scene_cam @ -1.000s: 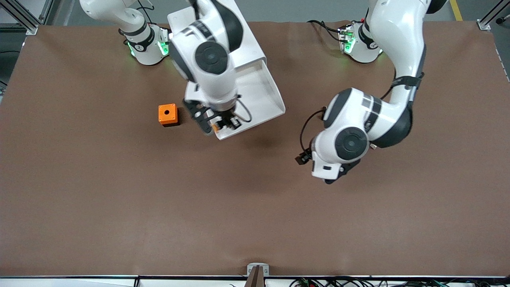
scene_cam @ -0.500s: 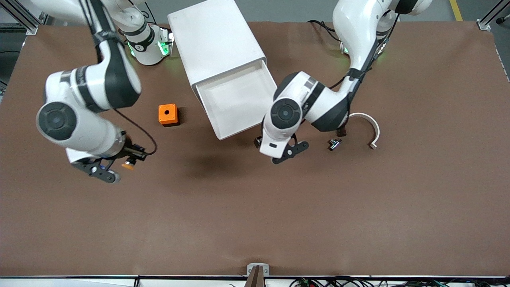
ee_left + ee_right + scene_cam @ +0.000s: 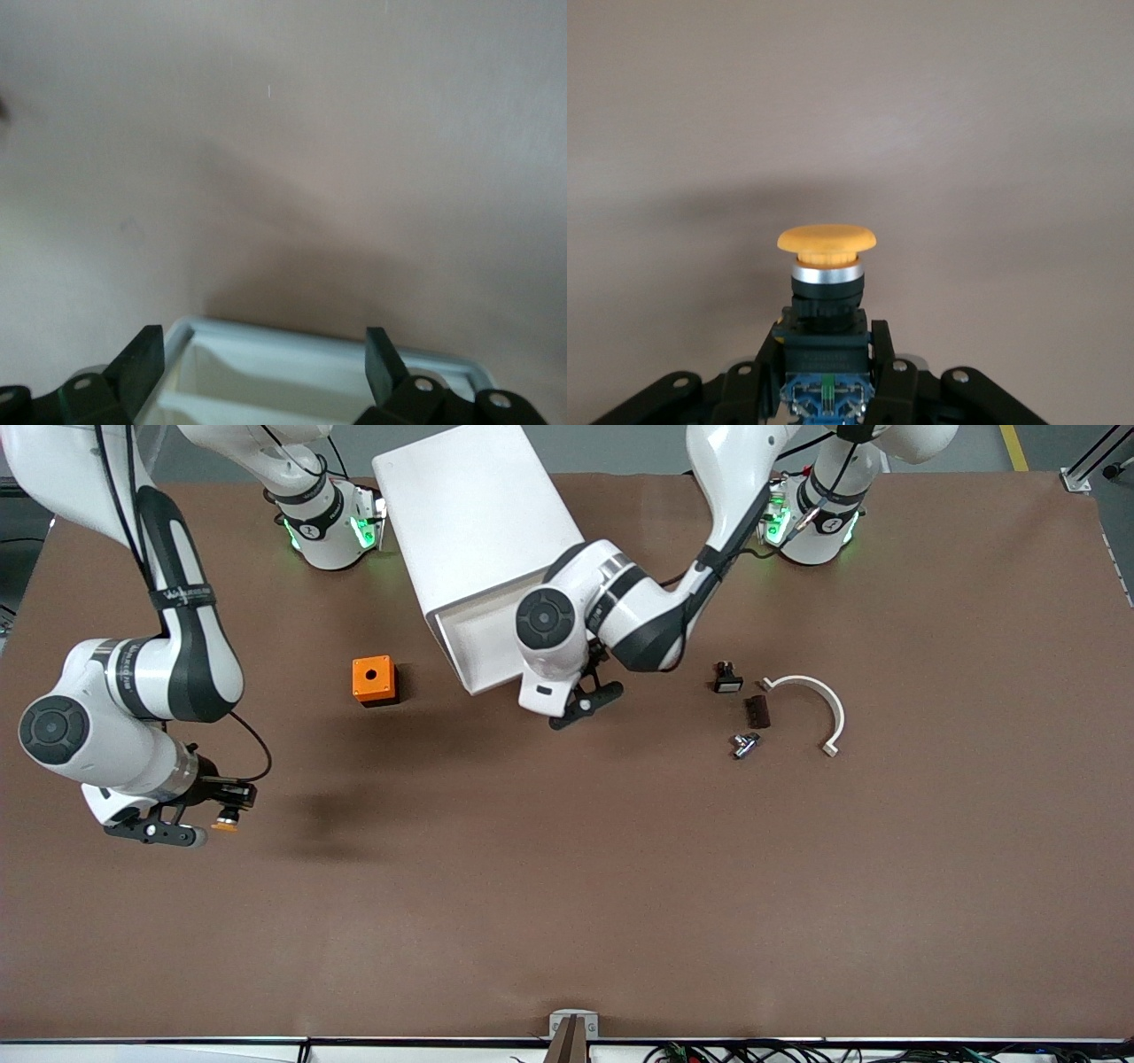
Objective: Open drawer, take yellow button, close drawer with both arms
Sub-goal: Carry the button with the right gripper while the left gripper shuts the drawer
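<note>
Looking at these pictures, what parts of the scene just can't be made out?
- Drawer: in the front view the left arm covers much of it, so its contents stay unseen; the left wrist view cuts it off at the edge.
- Lower drawers: the cabinet shows only its top.
- Left gripper: whether it touches the drawer is unclear.
- Button, held by the right gripper: its base runs off the right wrist view.

Right gripper (image 3: 202,821) clamped on a held part, up over the table; left gripper (image 3: 585,701) fingers spread, hovering about as high.
</note>
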